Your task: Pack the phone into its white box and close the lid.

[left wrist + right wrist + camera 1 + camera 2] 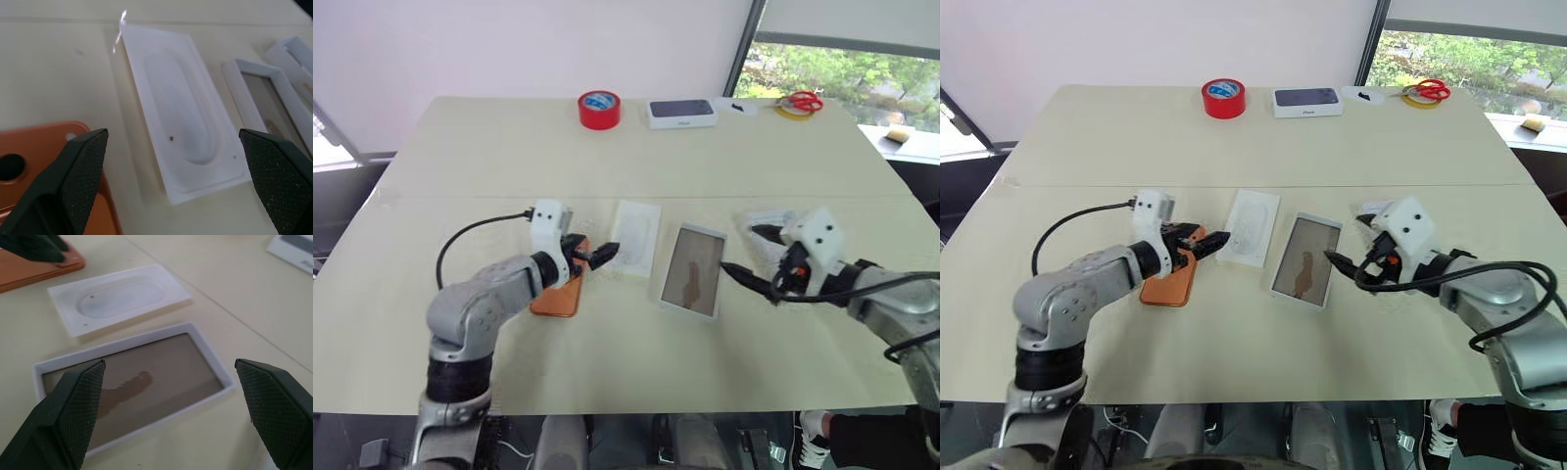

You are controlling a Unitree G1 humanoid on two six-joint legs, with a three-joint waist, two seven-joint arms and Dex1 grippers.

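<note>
Here we hover both grippers, jaws apart and empty: left gripper [603,255] over the white insert beside the phone [558,294], right gripper [744,257] beside the white box [692,271]. Nothing is packed yet. Next, we judge, the left must close on that insert.

Phone [558,297]: flat, orange, rounded corners; lies back up on the tabletop [636,157] with a dark lens showing at one corner; partly covered from above by the left arm

White box [691,271]: shallow white rectangular tray, open side up, its floor dull and reflective; lies flat near the tabletop's middle, well right of the phone

Lid [299,73]: white, shallow; lies at the far side of the table; printed face cannot be told
</note>
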